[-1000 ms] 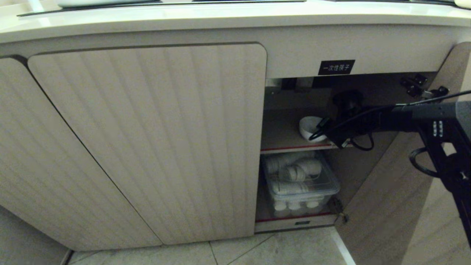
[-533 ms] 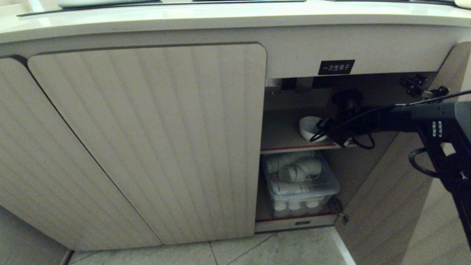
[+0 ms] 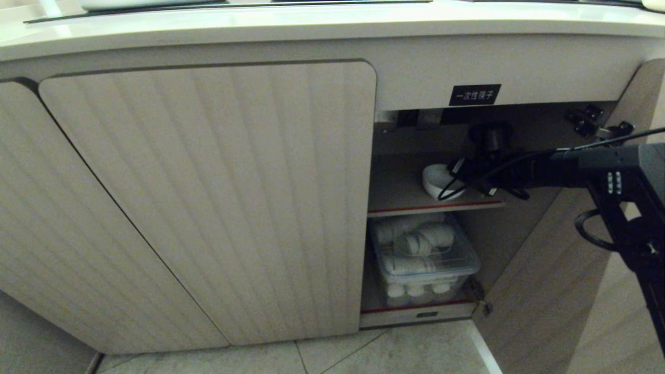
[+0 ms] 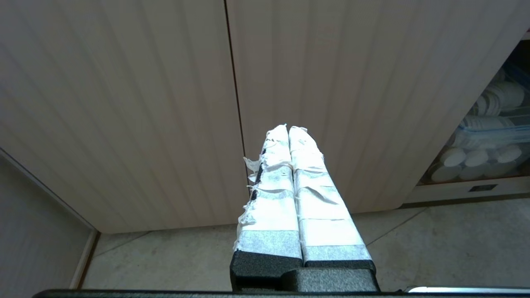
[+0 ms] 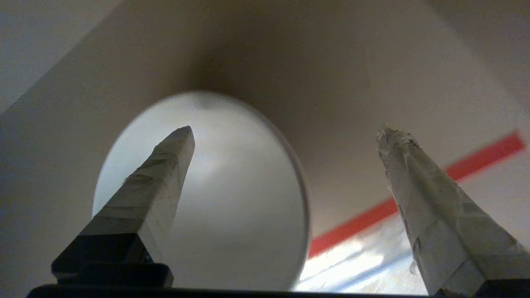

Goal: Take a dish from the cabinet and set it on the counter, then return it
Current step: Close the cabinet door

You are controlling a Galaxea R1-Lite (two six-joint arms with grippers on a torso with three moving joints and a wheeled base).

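Observation:
The dish (image 3: 435, 179), a small white bowl, sits on the upper red-edged shelf of the open cabinet (image 3: 208, 197). My right gripper (image 3: 462, 174) reaches into that compartment right beside it. In the right wrist view the gripper (image 5: 287, 130) is open: one taped finger (image 5: 165, 174) hangs over the inside of the dish (image 5: 232, 198), the other finger (image 5: 418, 186) is over the bare shelf, and neither touches the rim. My left gripper (image 4: 287, 127) is shut and empty, parked low before the closed ribbed doors. The counter (image 3: 332, 26) runs along the top.
A clear plastic bin (image 3: 423, 259) of white cups fills the lower shelf. The compartment's door (image 3: 550, 280) stands swung open at the right, behind my right arm. A black label (image 3: 475, 95) sits above the opening. Tiled floor (image 3: 395, 353) lies below.
My right gripper's jaws have spread wider, and the wrist has rolled and lifted slightly. The dish stays on the upper shelf. The left arm has not moved.

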